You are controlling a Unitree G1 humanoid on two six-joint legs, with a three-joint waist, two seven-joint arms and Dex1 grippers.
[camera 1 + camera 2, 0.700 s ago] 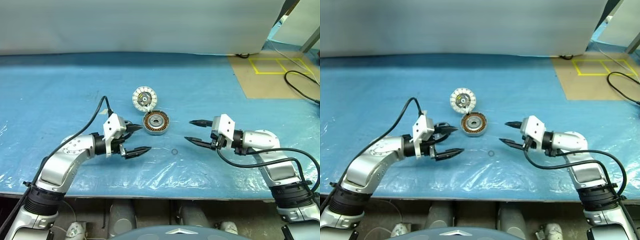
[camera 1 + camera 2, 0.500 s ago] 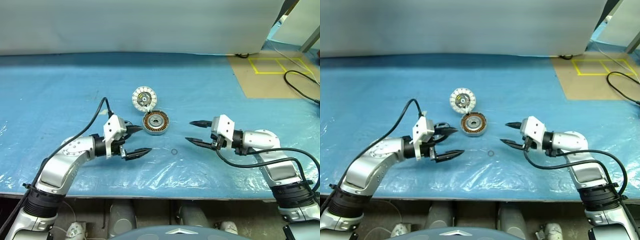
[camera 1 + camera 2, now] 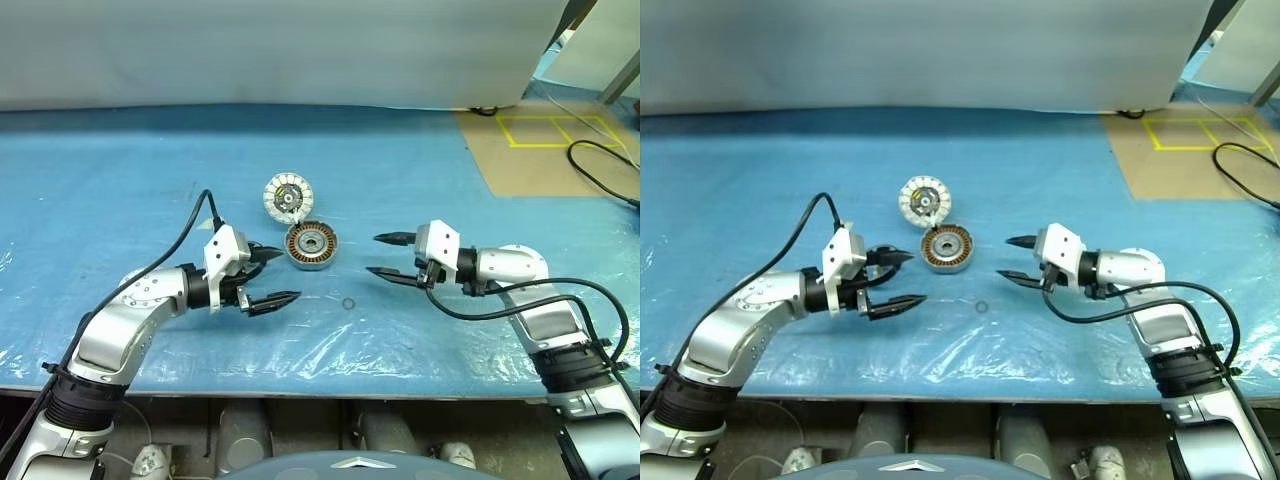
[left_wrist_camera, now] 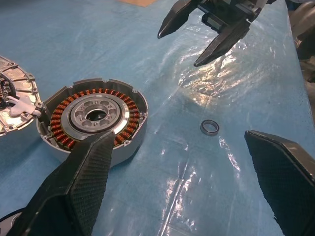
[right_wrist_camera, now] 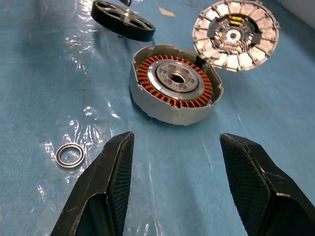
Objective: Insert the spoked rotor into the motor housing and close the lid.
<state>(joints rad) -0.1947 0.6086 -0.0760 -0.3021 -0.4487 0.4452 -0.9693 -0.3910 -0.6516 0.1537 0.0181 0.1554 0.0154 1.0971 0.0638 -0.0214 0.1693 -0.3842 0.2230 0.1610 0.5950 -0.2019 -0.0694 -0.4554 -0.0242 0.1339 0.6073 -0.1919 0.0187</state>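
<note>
The bench [image 3: 120, 170] is covered with a blue sheet and clear shiny plastic. In the middle sits the motor housing [image 3: 312, 245], a shallow round metal cup with a ring of copper-brown wire around a silver hub. It is open on top and the spoked rotor is not inside it.

The lid [image 3: 289, 196], a flat round white-silver disc with pale blocks around its rim and a dark middle, lies flat just behind the motor housing. In the right wrist view their edges look like they touch.

The spoked rotor [image 5: 123, 20], a thin black wheel with dark spokes, lies flat on the bench near the motor housing, on the left arm's side. A tiny loose metal ring [image 3: 348, 304] lies on the plastic in front of the motor housing, between the two arms.

The left end effector [image 3: 268, 276] hangs just to the left of the motor housing. Its two black fingers are spread wide apart and hold nothing.

The right end effector [image 3: 386, 255] hangs a little way to the right of the motor housing and points at it. Its fingers are apart too, and it holds nothing.
</note>
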